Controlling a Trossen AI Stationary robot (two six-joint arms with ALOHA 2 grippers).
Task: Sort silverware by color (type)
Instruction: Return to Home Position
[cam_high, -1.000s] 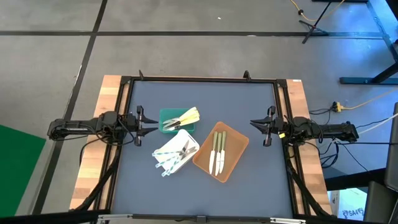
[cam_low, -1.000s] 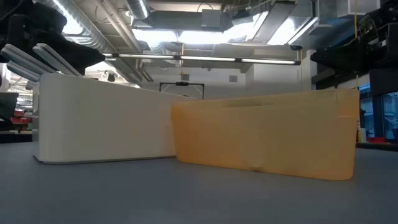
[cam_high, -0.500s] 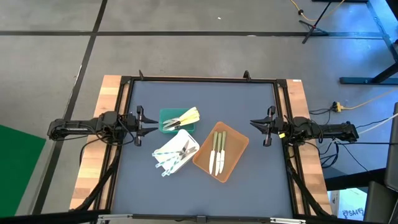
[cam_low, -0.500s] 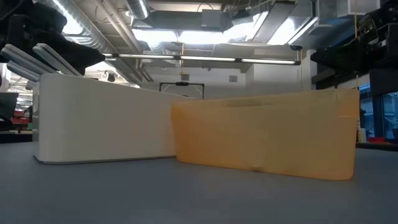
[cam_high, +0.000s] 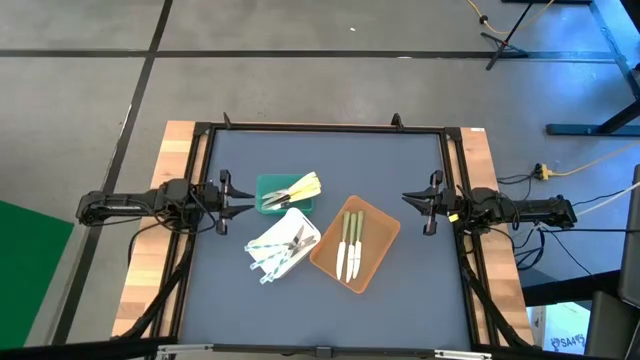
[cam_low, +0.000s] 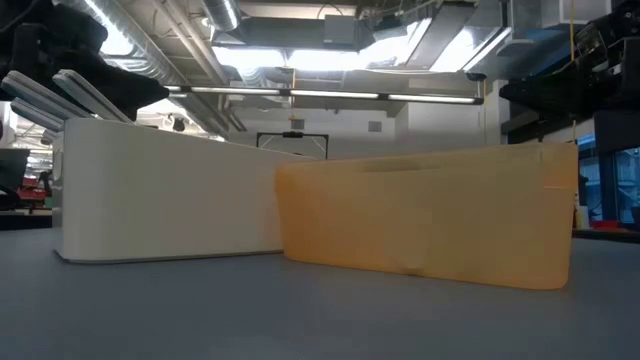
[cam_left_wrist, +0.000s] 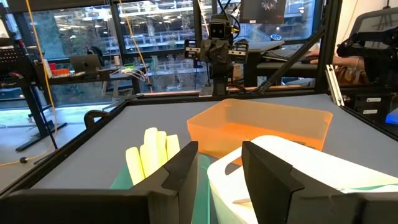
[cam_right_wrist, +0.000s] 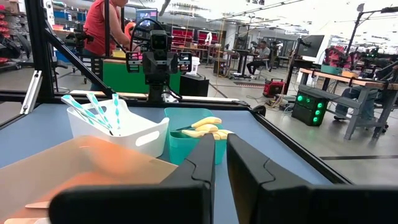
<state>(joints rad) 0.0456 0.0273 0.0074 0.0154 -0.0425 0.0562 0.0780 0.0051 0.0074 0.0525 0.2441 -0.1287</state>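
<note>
Left gripper (cam_high: 230, 200) and right gripper (cam_high: 420, 200) were found unmoved, fingers slightly parted and empty, while the silverware (cam_high: 349, 240) was lodged in trays (cam_high: 386, 222), so sorting was judged complete.

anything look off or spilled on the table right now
No utensil lies loose on the table. Mildly untidy: the translucent blue utensils stick out past the white tray's rim, and the yellow utensils overhang the green tray. The left gripper and right gripper wait at the edges.

At frame centre of my high view, a green tray (cam_high: 262, 182) is sitting on the grey table (cam_high: 420, 165), a white tray (cam_high: 312, 229) just below it, a brown tray (cam_high: 379, 231) lying angled at their right.
</note>
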